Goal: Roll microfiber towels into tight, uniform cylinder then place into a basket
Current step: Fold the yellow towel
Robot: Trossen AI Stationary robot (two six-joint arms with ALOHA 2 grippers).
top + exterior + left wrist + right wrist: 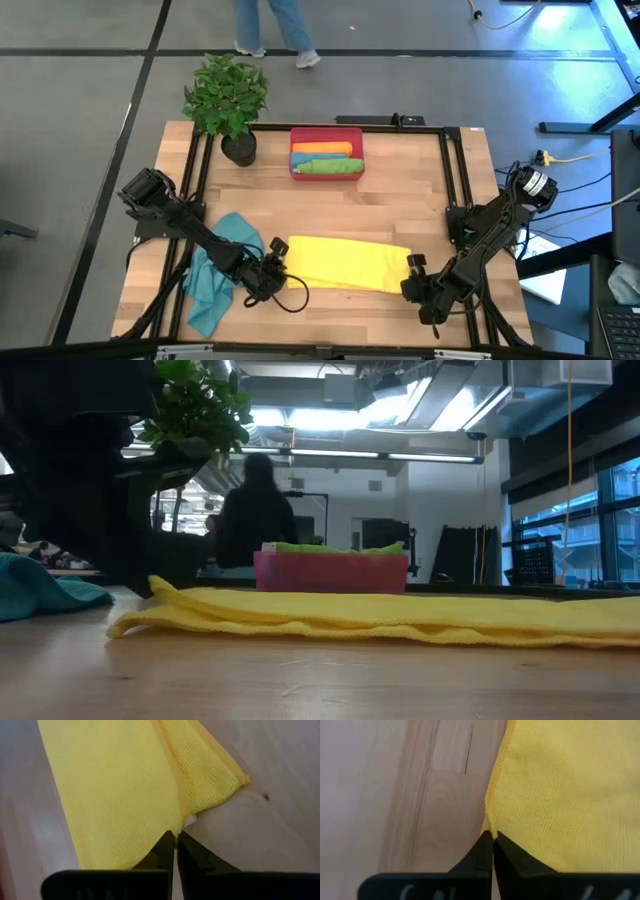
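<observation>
Potted plant (227, 100) at table (400, 205) corner; person (272, 25) beyond.

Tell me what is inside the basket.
The basket holds an orange towel, a blue towel and a green towel, all rolled.

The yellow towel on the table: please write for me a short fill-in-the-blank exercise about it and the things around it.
1. Both pincers, left and right, are shut on the ____ towel.
2. The basket holds rolled orange, blue and ____ towels.
3. The crumpled teal towel lies under the ____ arm.
4. The plant stands beside the basket, at the ____ corner of the table in the high view.

Missing words: yellow; green; left; top left
</observation>
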